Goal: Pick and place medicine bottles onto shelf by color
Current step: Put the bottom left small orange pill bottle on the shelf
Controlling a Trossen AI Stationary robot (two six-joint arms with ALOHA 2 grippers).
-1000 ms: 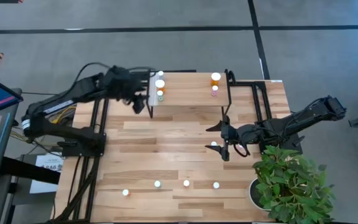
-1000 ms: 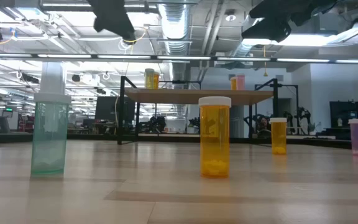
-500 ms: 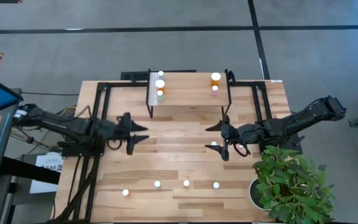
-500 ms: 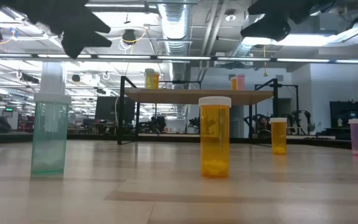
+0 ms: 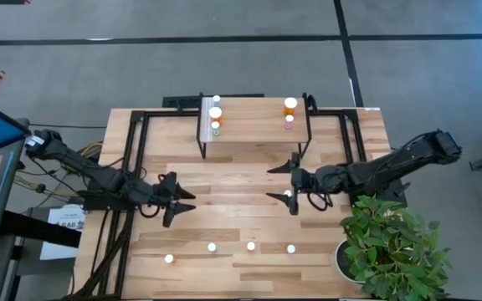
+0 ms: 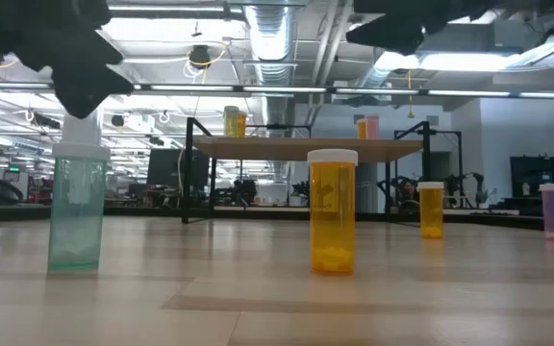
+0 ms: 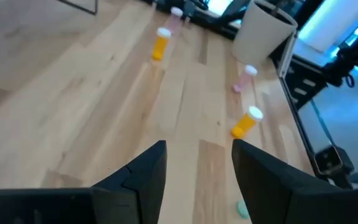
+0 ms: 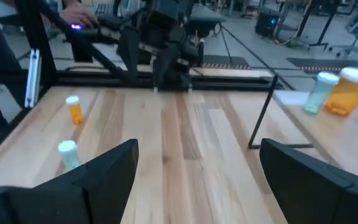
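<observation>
At the bench's (image 5: 249, 180) left side the left gripper (image 5: 176, 199) hangs low over bare wood past the left edge, its arm stretched out nearly flat and pointing toward the middle, fingers spread and holding nothing. Ahead of it, along the near edge, four medicine bottles (image 5: 212, 247) stand in a spaced row, white caps up; the low view shows a green one (image 6: 76, 207), two orange and a pink one at its margin. They look like light, hollow, stiff plastic with smooth round walls, so a pinch across the body just under the cap should hold, while a glancing touch would probably topple or roll them. Toward the far edge stands the shelf (image 5: 253, 125), already carrying a cluster at its left end, an orange bottle (image 5: 215, 113) and a green one among them, and an orange and a pink bottle (image 5: 289, 123) at its right end. Right of centre the right gripper (image 5: 284, 179) reaches in from the right edge, arm low and extended, fingers wide apart and empty, with one more white-capped bottle just beside it.
</observation>
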